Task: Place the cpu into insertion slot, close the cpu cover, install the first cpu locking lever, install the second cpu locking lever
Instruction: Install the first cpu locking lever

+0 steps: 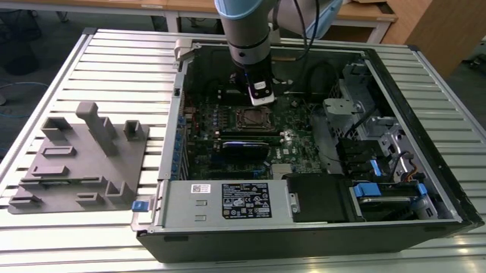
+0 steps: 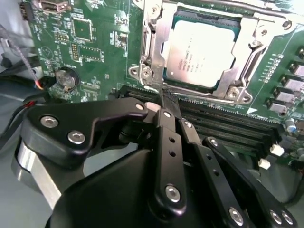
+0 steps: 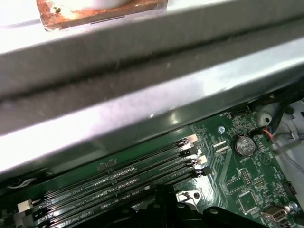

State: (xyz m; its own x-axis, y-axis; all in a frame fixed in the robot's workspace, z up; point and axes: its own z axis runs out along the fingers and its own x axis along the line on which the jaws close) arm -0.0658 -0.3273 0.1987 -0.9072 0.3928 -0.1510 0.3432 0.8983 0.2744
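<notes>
The cpu (image 2: 202,50), a silver-grey square chip, lies flat in the insertion slot (image 2: 142,72) on the green motherboard (image 2: 102,28). The cpu cover (image 2: 156,40), a silvery frame, lies down around the chip's edges. My gripper (image 2: 165,97) is shut with nothing held, and its black fingertips hover at the socket's edge above the long memory slots (image 2: 223,121). In the exterior view the gripper (image 1: 260,98) hangs inside the open computer case, just behind the insertion slot (image 1: 254,118). Whether the locking levers are latched cannot be made out.
The case walls (image 1: 173,114) surround the board, with a power supply (image 1: 220,199) at the front and drive bays with cables (image 1: 372,148) at the exterior view's right. A grey fixture block (image 1: 79,159) sits on the slatted table. A coin cell (image 3: 244,145) lies near the memory slots (image 3: 118,183).
</notes>
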